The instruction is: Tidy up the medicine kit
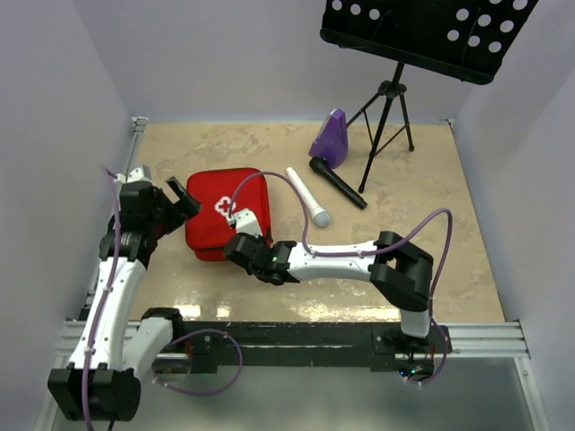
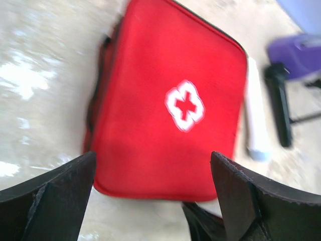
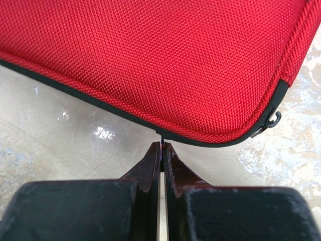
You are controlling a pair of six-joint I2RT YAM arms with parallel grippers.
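Plainly, the medicine kit (image 1: 225, 208) lies flat and zipped shut on the desk (image 1: 269, 148), red face up with the white cross emblem (image 2: 184, 105) showing.

The left gripper (image 1: 182, 199) hangs just beside the kit's left edge, its jaws spread wide apart and holding nothing. In its wrist view the two dark fingers (image 2: 55, 201) frame the near part of the kit (image 2: 150, 100) from above, clear of the fabric.

The right gripper (image 1: 231, 244) sits at the kit's near edge, low over the desk, with its jaws pressed together. In its wrist view the fingertips (image 3: 155, 155) meet right in front of the black piping of the kit (image 3: 150, 60). A thin dark strand runs from that edge into the tips, and I cannot tell whether it is pinched. A small metal zipper pull (image 3: 271, 120) hangs at the kit's rounded corner, apart from the tips.

Just beside the kit's right edge lies a white cylinder (image 1: 308, 197). Past that lies a black microphone (image 1: 337, 182), then a purple metronome (image 1: 329, 137) farther back. A black music stand (image 1: 431, 36) on a tripod stands well apart from the kit, at the far right.
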